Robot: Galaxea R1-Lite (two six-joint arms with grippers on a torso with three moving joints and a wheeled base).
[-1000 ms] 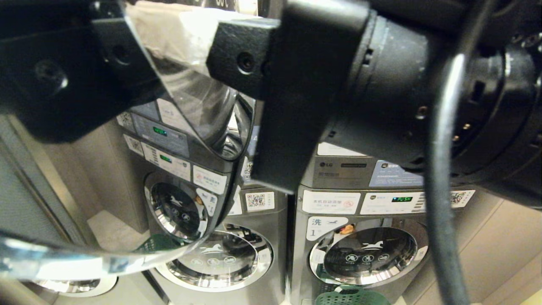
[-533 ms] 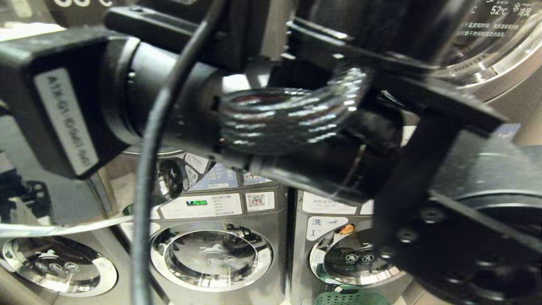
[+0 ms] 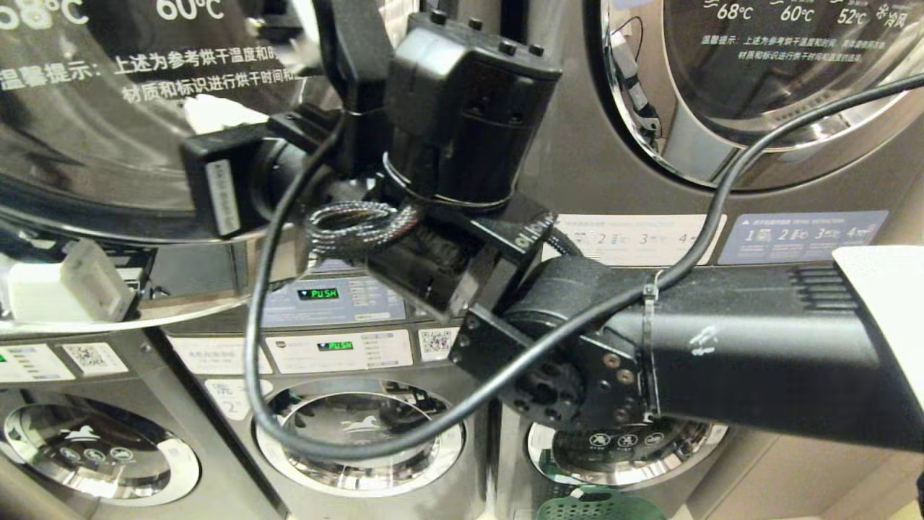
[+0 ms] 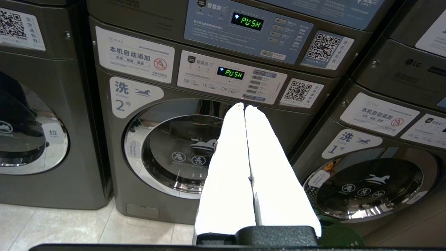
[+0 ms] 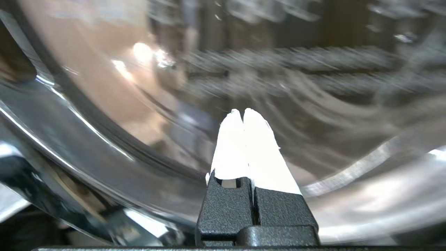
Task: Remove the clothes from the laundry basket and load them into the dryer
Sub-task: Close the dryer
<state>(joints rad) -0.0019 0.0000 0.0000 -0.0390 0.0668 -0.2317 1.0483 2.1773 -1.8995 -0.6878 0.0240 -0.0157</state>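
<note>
The head camera faces stacked grey front-loading washers (image 3: 361,433) from close; the left wrist camera shares them (lower, nearer), the right wrist camera hugs a curved chrome door rim (image 5: 87,146).

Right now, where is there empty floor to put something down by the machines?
Bare tile lies in front of washer number 2 and the machine to its side. By washer number 1 it is crowded: the green basket stands there, while the shut left hand points at washer number 2.

This is a laundry shop. Big grey washers (image 4: 195,139) stand in rows, dryers (image 3: 758,79) stacked on top, with numbers, pay codes (image 4: 300,91) and glowing screens (image 4: 230,73).
</note>
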